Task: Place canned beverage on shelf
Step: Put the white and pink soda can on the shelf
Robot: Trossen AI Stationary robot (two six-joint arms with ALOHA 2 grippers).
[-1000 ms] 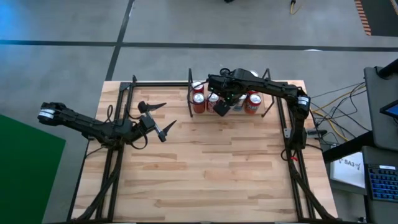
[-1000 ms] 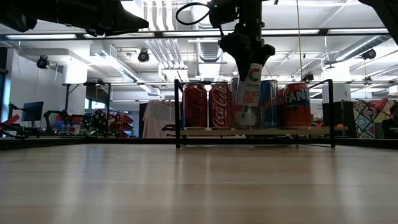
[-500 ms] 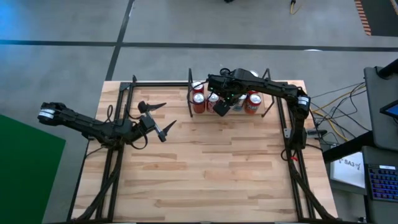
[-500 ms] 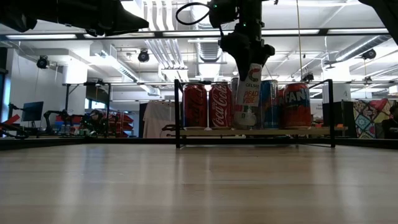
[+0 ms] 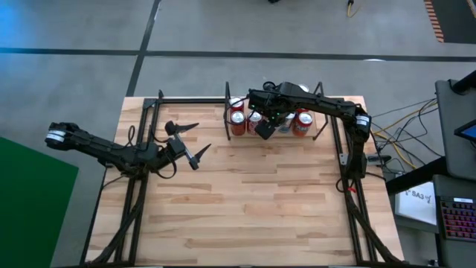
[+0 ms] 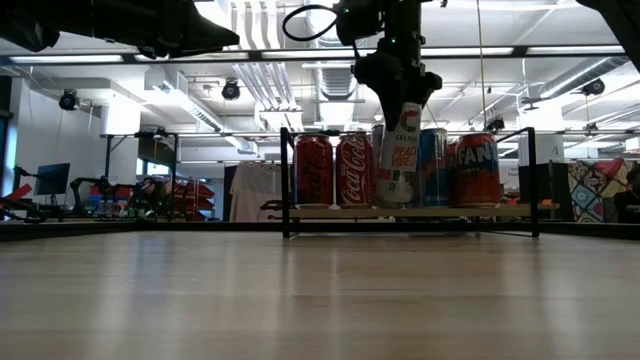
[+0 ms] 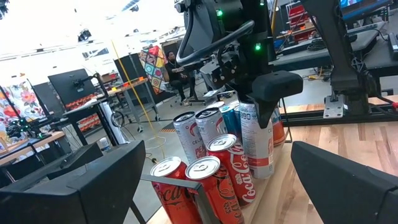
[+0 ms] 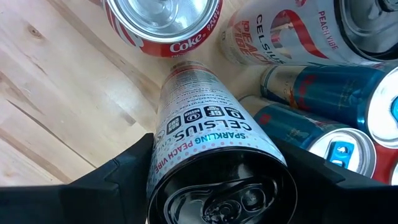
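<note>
Light-wood planks form the desk, seen from above with both dark arms over it. At its far edge stands the shelf, a small pale board framed in thin black posts and rails, already carrying red cola cans, blue cans and an orange can. The right gripper hangs over the shelf's front row, its jaws clamped on the upper part of the tall white peach-flavoured can. In the low view this can stands nearly upright, its base at or just above the shelf board, between the cola cans and a blue can; whether it actually touches the board cannot be told. The left gripper waits well apart over the desk's left side, jaws spread wide and empty. To finish the placement well, judged from these views: settle the can fully and squarely on the board, part the jaws only as far as the close neighbours allow, then withdraw straight upward so no adjacent can is nudged.
</note>
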